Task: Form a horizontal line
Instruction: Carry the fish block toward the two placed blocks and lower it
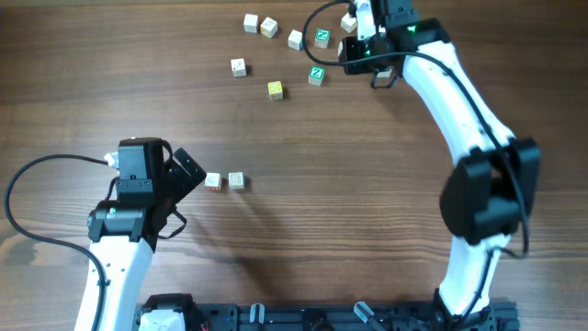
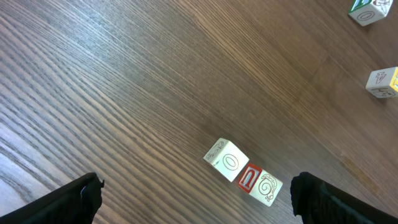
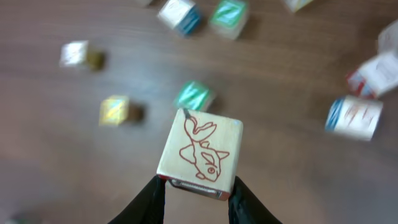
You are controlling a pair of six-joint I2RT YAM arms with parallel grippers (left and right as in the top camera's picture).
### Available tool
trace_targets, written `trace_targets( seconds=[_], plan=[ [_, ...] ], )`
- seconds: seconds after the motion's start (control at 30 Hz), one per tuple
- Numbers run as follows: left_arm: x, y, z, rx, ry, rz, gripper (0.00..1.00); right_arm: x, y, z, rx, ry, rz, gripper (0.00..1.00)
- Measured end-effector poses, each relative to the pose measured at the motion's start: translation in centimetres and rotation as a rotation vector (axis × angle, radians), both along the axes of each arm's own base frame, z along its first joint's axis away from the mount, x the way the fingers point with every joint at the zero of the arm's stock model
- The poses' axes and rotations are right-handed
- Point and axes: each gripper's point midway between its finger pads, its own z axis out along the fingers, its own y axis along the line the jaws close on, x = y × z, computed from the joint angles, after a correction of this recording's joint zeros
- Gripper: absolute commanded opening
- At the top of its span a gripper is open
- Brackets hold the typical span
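Note:
Two small pale wooden cubes lie side by side left of the table's middle, one with a red face (image 1: 212, 182) and one with a grey mark (image 1: 237, 180). The left wrist view shows them close together: an oval-marked cube (image 2: 227, 160) and a swirl-marked one (image 2: 267, 188). My left gripper (image 1: 188, 195) (image 2: 198, 199) stands wide open just left of them, with nothing between its fingers. At the back, my right gripper (image 1: 353, 20) (image 3: 196, 193) is shut on a pale cube with a red fish drawing (image 3: 200, 152), held above the table.
Several loose cubes lie scattered at the back, among them green-topped ones (image 1: 322, 37) (image 1: 316, 75), a yellow-topped one (image 1: 275, 89) and pale ones (image 1: 251, 22) (image 1: 239, 67). The right arm (image 1: 478, 138) arches over the table's right side.

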Motion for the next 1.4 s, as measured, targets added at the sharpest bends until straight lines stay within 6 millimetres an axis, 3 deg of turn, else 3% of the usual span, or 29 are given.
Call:
trace_targets(
  seconds=[0.07, 0.13, 0.17, 0.5, 0.7, 0.97, 1.1, 1.17, 1.4],
  plan=[
    [0.0, 0.0, 0.0, 0.0, 0.0, 0.0, 1.0, -2.6, 1.2, 1.5, 0.039, 0.055, 0.03, 0.29],
    [0.0, 0.0, 0.0, 0.0, 0.0, 0.0, 1.0, -4.7, 2.1, 1.7, 0.059, 0.119, 0.056, 0.3],
    [0.0, 0.0, 0.0, 0.0, 0.0, 0.0, 1.0, -6.4, 2.9, 1.3, 0.067, 0.181, 0.072, 0.29],
    [0.0, 0.0, 0.0, 0.0, 0.0, 0.0, 1.0, -14.5, 10.6, -1.9, 0.04, 0.343, 0.246, 0.3],
    [0.0, 0.0, 0.0, 0.0, 0.0, 0.0, 1.0, -18.2, 14.1, -4.1, 0.035, 0.402, 0.249, 0.3],
    [0.0, 0.0, 0.0, 0.0, 0.0, 0.0, 1.0, -20.2, 17.9, -7.4, 0.091, 0.4, 0.169, 0.3],
    [0.0, 0.0, 0.0, 0.0, 0.0, 0.0, 1.0, -19.2, 16.7, -9.3, 0.024, 0.344, 0.069, 0.3],
    [0.0, 0.0, 0.0, 0.0, 0.0, 0.0, 1.0, -17.9, 15.5, -10.0, -0.032, 0.28, 0.0, 0.3],
    [0.0, 0.0, 0.0, 0.0, 0.0, 0.0, 1.0, -16.7, 15.5, -12.3, -0.002, 0.193, -0.035, 0.34]
  ],
)
